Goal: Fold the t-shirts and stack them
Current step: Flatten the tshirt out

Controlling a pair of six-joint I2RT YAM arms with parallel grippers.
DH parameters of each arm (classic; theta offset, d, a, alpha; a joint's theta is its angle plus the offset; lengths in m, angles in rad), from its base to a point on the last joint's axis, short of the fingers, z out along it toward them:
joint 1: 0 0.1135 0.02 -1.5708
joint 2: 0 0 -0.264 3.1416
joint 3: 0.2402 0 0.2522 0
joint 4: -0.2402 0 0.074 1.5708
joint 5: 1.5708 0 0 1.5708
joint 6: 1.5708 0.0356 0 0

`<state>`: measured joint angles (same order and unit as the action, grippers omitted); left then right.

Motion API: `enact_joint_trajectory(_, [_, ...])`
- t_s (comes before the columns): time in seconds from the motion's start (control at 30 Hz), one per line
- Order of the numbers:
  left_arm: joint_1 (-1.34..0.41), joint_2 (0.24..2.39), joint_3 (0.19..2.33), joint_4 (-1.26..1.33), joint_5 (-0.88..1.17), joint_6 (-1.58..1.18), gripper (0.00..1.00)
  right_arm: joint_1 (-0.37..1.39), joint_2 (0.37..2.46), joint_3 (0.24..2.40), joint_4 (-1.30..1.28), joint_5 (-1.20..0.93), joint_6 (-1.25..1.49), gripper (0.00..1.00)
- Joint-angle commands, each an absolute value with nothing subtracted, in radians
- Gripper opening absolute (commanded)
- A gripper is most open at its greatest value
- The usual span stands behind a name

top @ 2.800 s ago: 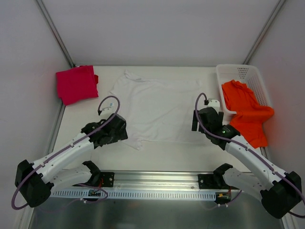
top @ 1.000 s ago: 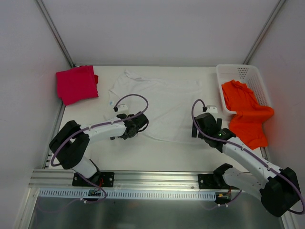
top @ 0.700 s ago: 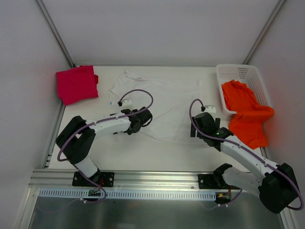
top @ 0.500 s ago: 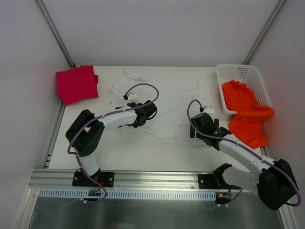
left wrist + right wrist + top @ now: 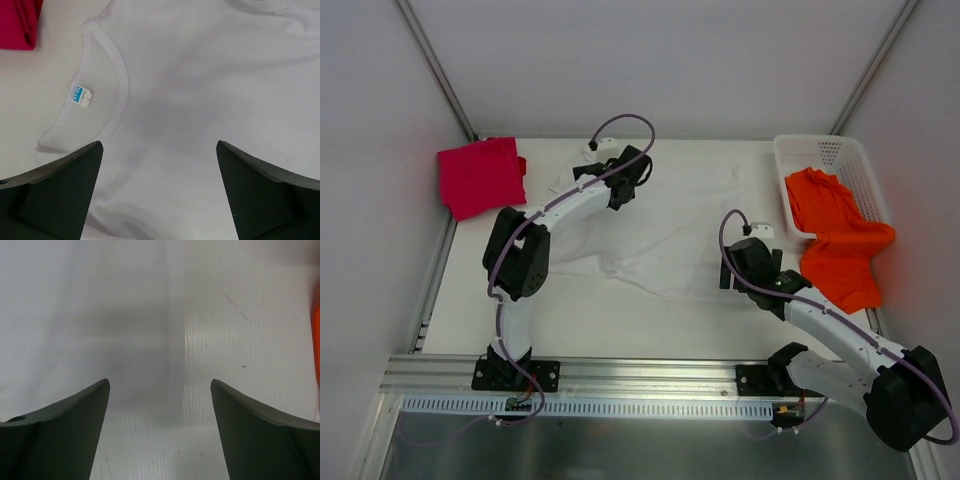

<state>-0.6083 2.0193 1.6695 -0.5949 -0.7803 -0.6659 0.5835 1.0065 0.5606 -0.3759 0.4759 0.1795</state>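
Seen from above, a white shirt [image 5: 670, 225] lies spread flat across the middle of a white table [image 5: 650, 320], its neck towards the far left. Its near left edge looks slightly rumpled, though the overhead view is too coarse to be sure.

A magenta shirt [image 5: 480, 176] sits folded in the table's far left corner, apart from the white one. In the far right corner stands a white lattice basket [image 5: 840, 150]. An orange shirt [image 5: 835, 235] lies heaped in it and spills over its near rim onto the table's right edge.

The left arm reaches out long towards the far edge. The left gripper [image 5: 159, 147] hovers over the white shirt's neck area with its fingers [image 5: 55, 190] spread wide and nothing between them. Its wrist camera shows the ribbed collar [image 5: 120, 85] curving below, a small blue label [image 5: 80, 94] inside the neck, and a sliver of the magenta shirt at the upper left.

The right arm bends in from the near right. The right gripper [image 5: 160, 385] sits low over the white shirt's right edge, between that shirt and the basket. Its fingers are wide apart and empty. Its wrist camera shows the cloth's straight edge running between them, with cloth on the left, bare table on the right, and a strip of orange at the frame's far right.
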Motion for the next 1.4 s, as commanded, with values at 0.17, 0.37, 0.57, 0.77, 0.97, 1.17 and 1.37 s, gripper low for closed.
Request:
enact_joint_trajectory(0.17, [-0.748, 1.594, 1.3, -0.624, -0.603, -0.713, 0.99, 0.592, 0.878, 0.54, -0.419, 0.457, 0.227, 0.86])
enact_joint_trajectory(0.37, [-0.975, 1.369, 0.931, -0.626, -0.543, -0.822, 0.99, 0.609, 0.805, 0.538, -0.486, 0.465, 0.245, 0.86])
enact_joint_trajectory(0.57, [-1.015, 1.31, 0.747, -0.606, -0.561, -0.881, 0.99, 0.612, 0.741, 0.523, -0.518, 0.482, 0.282, 0.85])
enact_joint_trajectory(0.77, [-1.011, 1.342, 0.658, -0.315, -0.595, -0.703, 0.99, 0.632, 0.719, 0.529, -0.548, 0.477, 0.311, 0.85])
enact_joint_trajectory(0.97, [-0.999, 1.482, 0.725, -0.161, -0.546, -0.615, 0.99, 0.644, 0.681, 0.517, -0.572, 0.492, 0.327, 0.85])
enact_joint_trajectory(1.17, [-0.994, 1.543, 0.807, -0.158, -0.607, -0.565, 0.99, 0.649, 0.701, 0.518, -0.568, 0.499, 0.325, 0.85])
enact_joint_trajectory(1.37, [-0.914, 1.549, 0.833, -0.16, -0.618, -0.52, 0.99, 0.652, 0.713, 0.519, -0.561, 0.5, 0.318, 0.85])
